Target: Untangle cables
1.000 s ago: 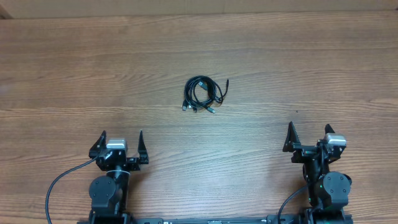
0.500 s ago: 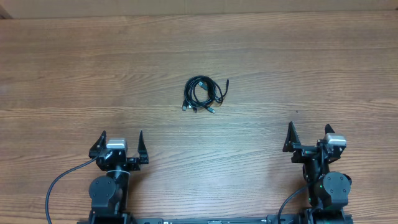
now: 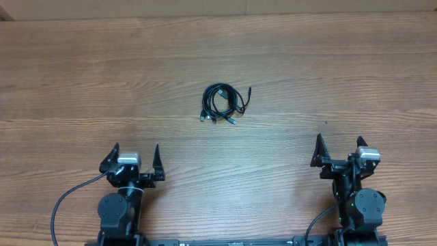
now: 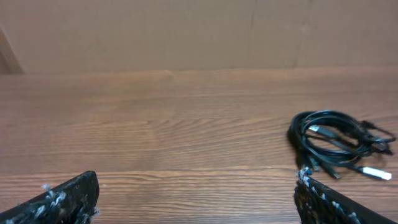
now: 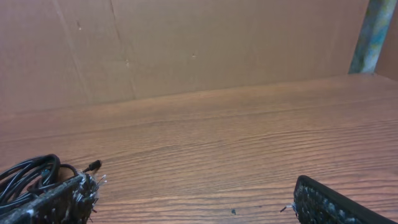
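Overhead top-down; both low, forward wrist views on cables (image 3: 224,104).

Brown wood-grain table top (image 3: 82,68), grain running left to right. Plain tan cardboard-like back wall (image 4: 155,31) along its far edge, vertical seams visible. Upright grey-green mottled post (image 5: 372,31) at far right.

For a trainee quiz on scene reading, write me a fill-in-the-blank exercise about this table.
1. The tangled cables are ___ in colour.
2. The left gripper and right gripper both have jaws ___.
3. The cables lie on a ___ table, touching neither gripper.
Missing words: black; open; wooden.
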